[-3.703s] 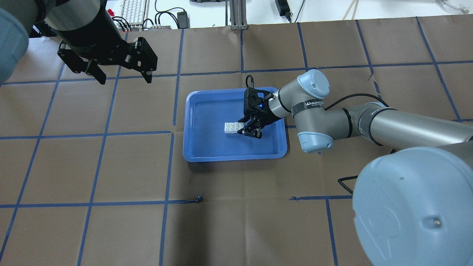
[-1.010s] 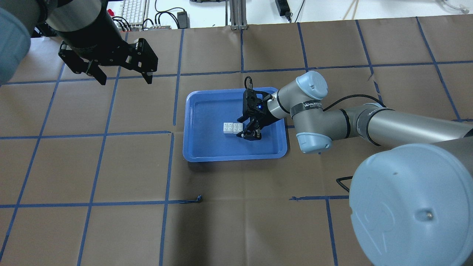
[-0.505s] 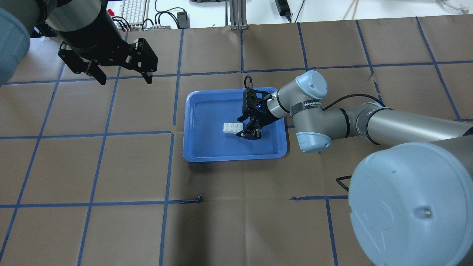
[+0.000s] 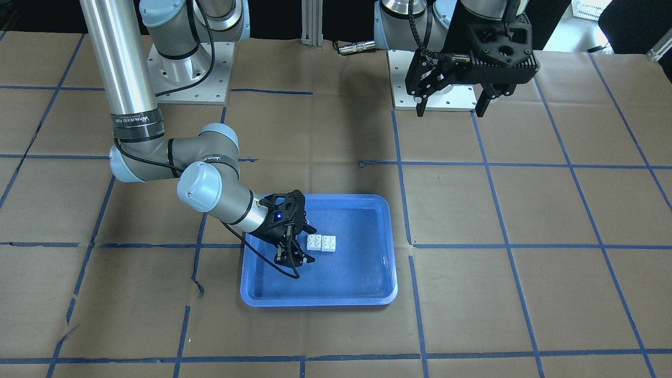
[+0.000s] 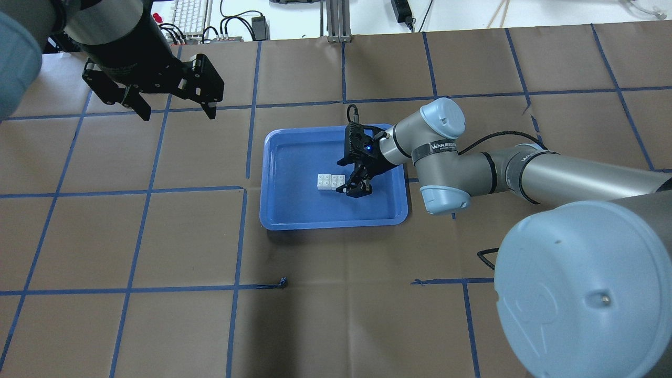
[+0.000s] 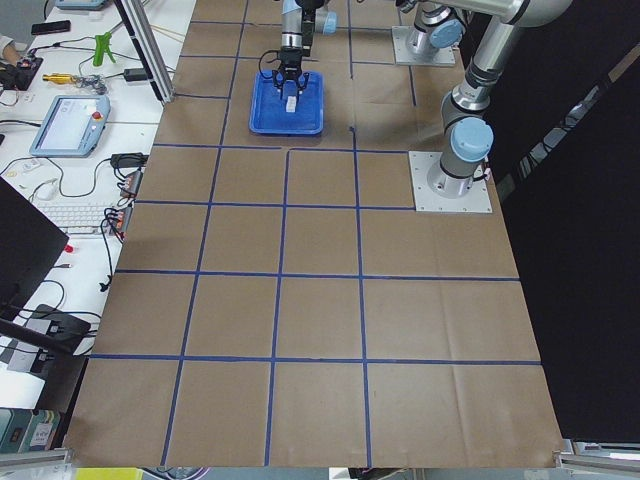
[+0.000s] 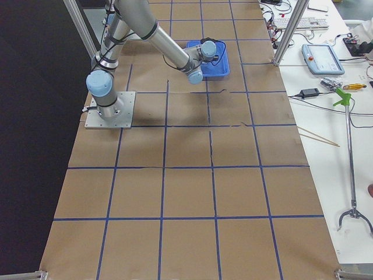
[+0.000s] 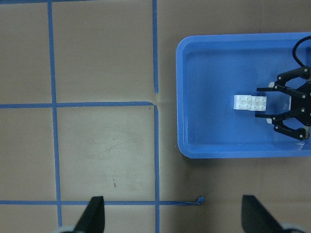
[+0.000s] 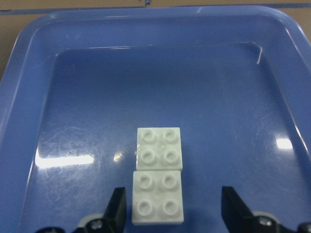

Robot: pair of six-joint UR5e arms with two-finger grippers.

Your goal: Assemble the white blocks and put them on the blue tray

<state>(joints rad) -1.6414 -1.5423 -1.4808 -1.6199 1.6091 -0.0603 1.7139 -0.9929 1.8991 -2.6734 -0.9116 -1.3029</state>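
The left fingers [image 5: 209,105] hang spread wide and hold nothing, above the brown table [image 5: 178,241] at the far left of the overhead view, well apart from everything else. Their own wrist camera looks straight down between both tips onto the table and the tray. To the right, the blue tray [image 5: 315,223] lies flat on the table. Near the middle of its floor sit the two white blocks [image 5: 331,181], studs up, side by side with edges touching, not stacked. Just right of them, the right fingers [image 5: 360,190] sit low over the tray floor. The overhead view leaves their hold unclear, but the right wrist camera shows them parted, straddling the nearer block with a gap at each side and gripping nothing.
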